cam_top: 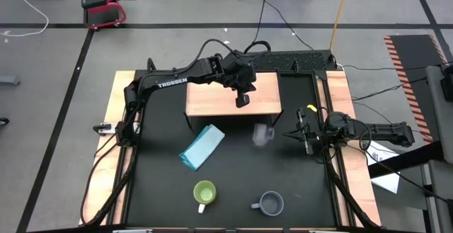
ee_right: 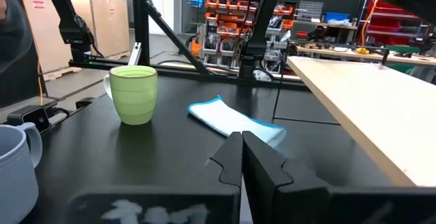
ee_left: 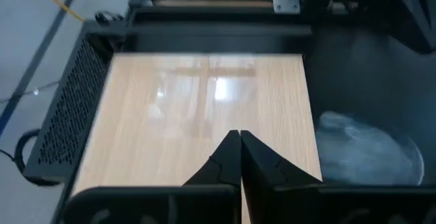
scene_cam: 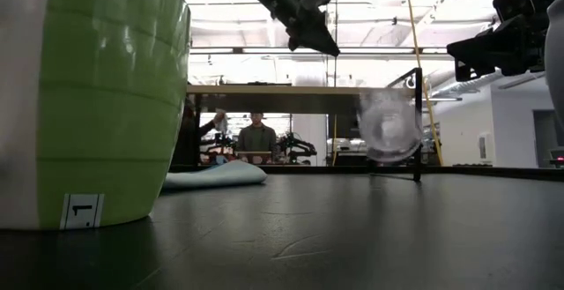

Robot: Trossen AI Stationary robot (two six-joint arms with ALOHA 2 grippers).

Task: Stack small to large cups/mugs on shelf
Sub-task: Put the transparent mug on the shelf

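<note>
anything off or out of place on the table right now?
Yes: the clear glass cup shows as a blurred smear on the black table, just off the front right corner of the shelf. The low view has it tilted rather than upright. The left gripper is shut and empty above the shelf, which holds no cups.

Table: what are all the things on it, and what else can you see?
shelf: one, light wood, at the back of the table
glass cup: one, clear, just off the shelf's front right corner
cloth: one, light blue, folded, in front of the shelf
lime-green mug: one, white handle, at the edge farthest from the shelf
grey-blue mug: one, to the right of the green one
table: one, black top
person: at least one, in the room far behind
left gripper: shut, empty, above the shelf
right gripper: shut, empty, at the table's right side
</note>
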